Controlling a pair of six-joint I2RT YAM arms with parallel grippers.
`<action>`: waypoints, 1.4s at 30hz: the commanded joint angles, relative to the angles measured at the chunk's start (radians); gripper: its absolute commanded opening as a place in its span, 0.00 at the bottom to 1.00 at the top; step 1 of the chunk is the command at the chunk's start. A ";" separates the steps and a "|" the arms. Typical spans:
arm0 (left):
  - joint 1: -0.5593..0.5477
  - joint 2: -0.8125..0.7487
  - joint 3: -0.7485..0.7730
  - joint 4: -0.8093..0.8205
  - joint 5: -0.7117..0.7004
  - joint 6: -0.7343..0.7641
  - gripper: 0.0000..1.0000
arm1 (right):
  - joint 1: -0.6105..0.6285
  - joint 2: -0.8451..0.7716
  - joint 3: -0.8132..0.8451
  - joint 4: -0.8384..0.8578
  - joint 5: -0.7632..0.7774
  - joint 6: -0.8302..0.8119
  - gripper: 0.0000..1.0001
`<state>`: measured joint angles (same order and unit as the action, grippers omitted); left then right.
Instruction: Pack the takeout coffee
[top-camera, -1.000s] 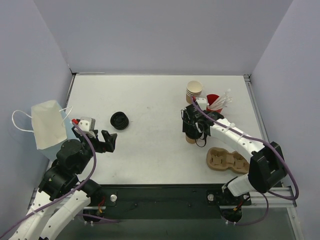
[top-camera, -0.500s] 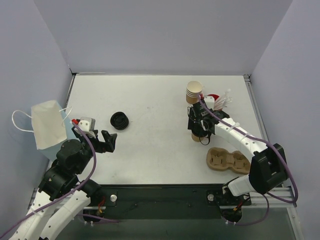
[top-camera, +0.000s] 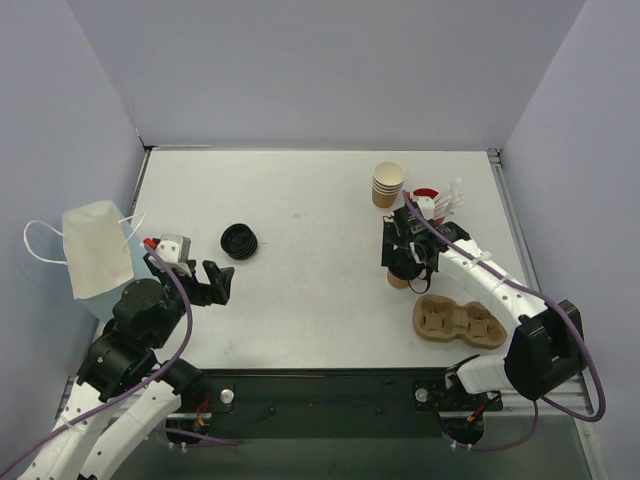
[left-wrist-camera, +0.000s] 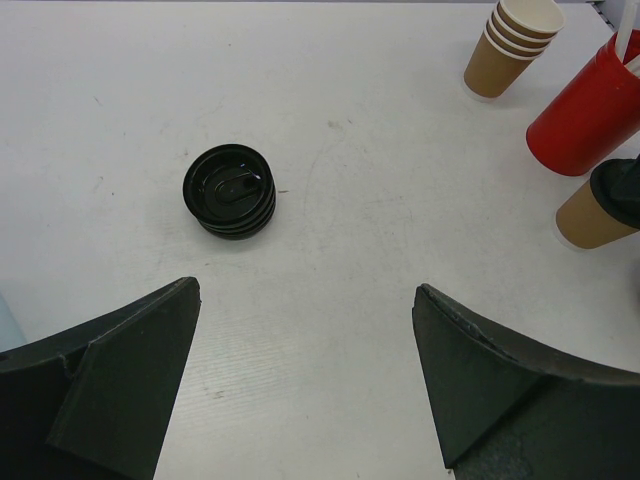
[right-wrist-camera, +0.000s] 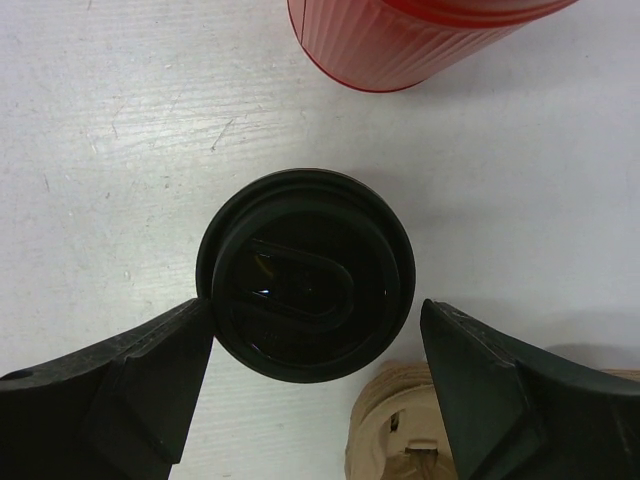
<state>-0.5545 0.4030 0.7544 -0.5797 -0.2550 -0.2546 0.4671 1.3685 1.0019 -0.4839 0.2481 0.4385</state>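
Observation:
The takeout coffee, a small brown paper cup with a black lid, stands on the white table just left of the red cup and above the pulp cup carrier. My right gripper sits over it from above. In the right wrist view the right gripper has a finger on each side of the lid, the left one touching its rim. The cup also shows in the left wrist view. My left gripper is open and empty at the near left, also seen in its own view.
A stack of lidless brown cups stands behind the red cup with white utensils. A stack of loose black lids lies mid-left, also seen in the left wrist view. A white paper bag stands at the left edge.
My right gripper has moved right and slightly nearer, toward the carrier, and the coffee cup has moved with it. The left arm has not moved.

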 joint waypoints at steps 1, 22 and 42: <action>0.005 -0.009 0.008 0.021 -0.003 0.000 0.97 | -0.022 -0.043 0.029 -0.059 -0.018 -0.035 0.86; 0.005 0.025 0.069 0.003 -0.062 -0.017 0.97 | -0.015 -0.287 0.058 -0.156 -0.269 -0.047 0.78; 0.313 0.596 0.694 -0.329 -0.652 0.034 0.80 | 0.025 -0.474 -0.046 -0.144 -0.348 -0.066 0.77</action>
<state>-0.3584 1.0046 1.4254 -0.9031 -0.9054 -0.2821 0.4854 0.9085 0.9718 -0.6163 -0.0620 0.3878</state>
